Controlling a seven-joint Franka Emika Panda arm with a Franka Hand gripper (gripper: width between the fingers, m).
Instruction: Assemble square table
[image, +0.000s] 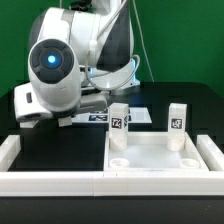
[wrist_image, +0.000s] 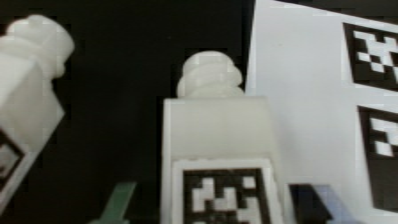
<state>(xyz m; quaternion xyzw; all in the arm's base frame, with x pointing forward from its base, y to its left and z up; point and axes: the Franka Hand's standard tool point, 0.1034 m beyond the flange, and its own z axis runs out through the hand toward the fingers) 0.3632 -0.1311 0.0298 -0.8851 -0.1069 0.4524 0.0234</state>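
The slab (image: 155, 158) lies flat on the black desk (image: 60, 150), on the exterior view's right, just behind the border wall (image: 50, 180); round recesses show at its two near corners. At its two far corners stand legs, long axes vertical and tags facing the exterior camera: the first upright leg (image: 119, 120) on the exterior view's left, the second upright leg (image: 177, 118) on the exterior view's right.

The wrist view shows two more legs; the middle leg (wrist_image: 217, 140) has its long axis running straight away from the pincer (wrist_image: 219, 205), with the narrow knobbed tip at the far end and the tagged end nearest the camera; the side leg (wrist_image: 36, 85) lies near it, roughly parallel and slightly slanted, apart from it with dark desk between.

The pincer is closed on the middle leg; its fingers (wrist_image: 121, 205) flank the tagged end, one on each side, so it grips the leg.

The marker board (wrist_image: 320, 80) lies flat on the other side of the middle leg from the side leg; two of its tags show in part. In the exterior view the arm (image: 60, 60) bends low on the left, well apart from the slab, and hides the pincer.

Count: one slab; four legs, two upright and two by the pincer; one marker board.
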